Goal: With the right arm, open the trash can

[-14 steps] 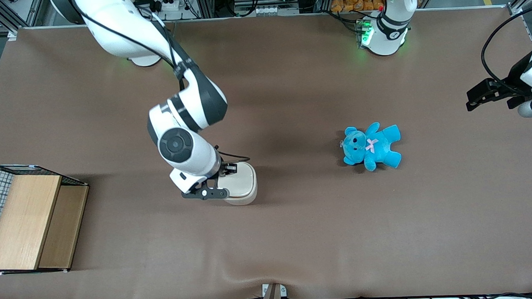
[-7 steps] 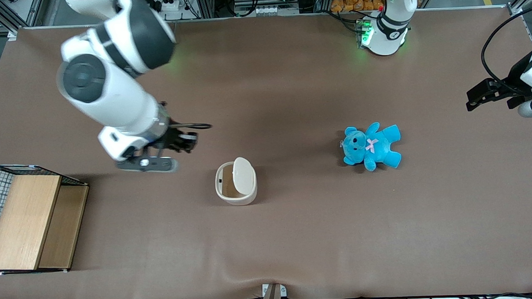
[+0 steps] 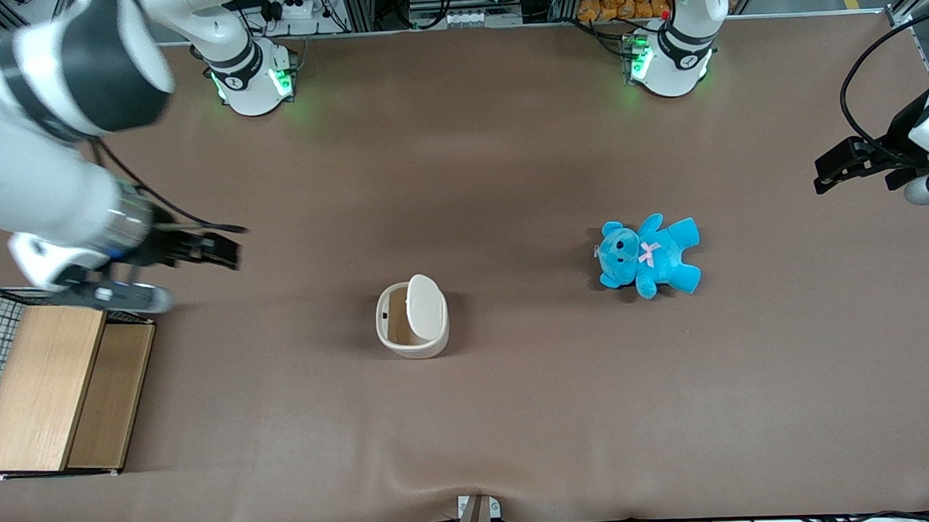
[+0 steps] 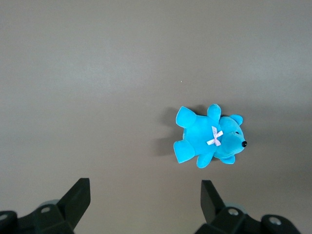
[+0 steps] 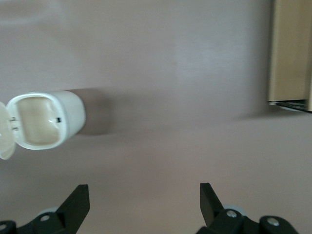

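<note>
The cream-white trash can [image 3: 412, 322] stands in the middle of the brown table with its flat white lid [image 3: 425, 306] flipped up, showing the tan inside [image 3: 398, 319]. It also shows in the right wrist view [image 5: 45, 120], lid swung open. My right arm [image 3: 58, 144] is raised toward the working arm's end of the table. Its black gripper [image 3: 221, 251] is open and empty, well clear of the can and high above the table. In the right wrist view the gripper [image 5: 145, 204] has its fingers [image 5: 78, 202] wide apart over bare table.
A wood-and-wire box [image 3: 47, 380] sits at the working arm's end of the table, just below my arm; its edge shows in the right wrist view [image 5: 291, 51]. A blue teddy [image 3: 648, 254] lies toward the parked arm's end, also in the left wrist view [image 4: 209, 136].
My gripper has left the trash can and the arm has swung up and away toward the wood-and-wire box. The lid, shut a second ago, now stands open.
</note>
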Available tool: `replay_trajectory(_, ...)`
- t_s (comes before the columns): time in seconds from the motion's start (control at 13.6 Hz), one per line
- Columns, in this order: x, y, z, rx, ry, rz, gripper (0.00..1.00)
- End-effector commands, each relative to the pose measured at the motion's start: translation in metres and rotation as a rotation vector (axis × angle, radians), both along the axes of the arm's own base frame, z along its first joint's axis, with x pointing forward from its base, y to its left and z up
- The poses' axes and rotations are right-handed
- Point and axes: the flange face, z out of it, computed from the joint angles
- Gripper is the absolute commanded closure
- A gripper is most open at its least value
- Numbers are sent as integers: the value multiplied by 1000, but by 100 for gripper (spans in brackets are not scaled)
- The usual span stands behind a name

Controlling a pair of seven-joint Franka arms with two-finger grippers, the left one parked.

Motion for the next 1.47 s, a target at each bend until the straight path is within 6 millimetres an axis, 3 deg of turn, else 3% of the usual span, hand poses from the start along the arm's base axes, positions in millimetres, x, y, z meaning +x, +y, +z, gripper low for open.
replay_trajectory(0.0,-33,-73,26,15,-5,40,0)
replay_trajectory(0.15,-54,-109,52,23,-5,57,0)
replay_trajectory(0.29,-80,-124,81,17,-4,47,0)
replay_trajectory(0.44,-93,-126,97,-2,11,30,0)
replay_trajectory(0.59,-101,-125,101,0,57,27,0)
replay_trajectory(1.4,-102,-135,117,-48,37,-43,0)
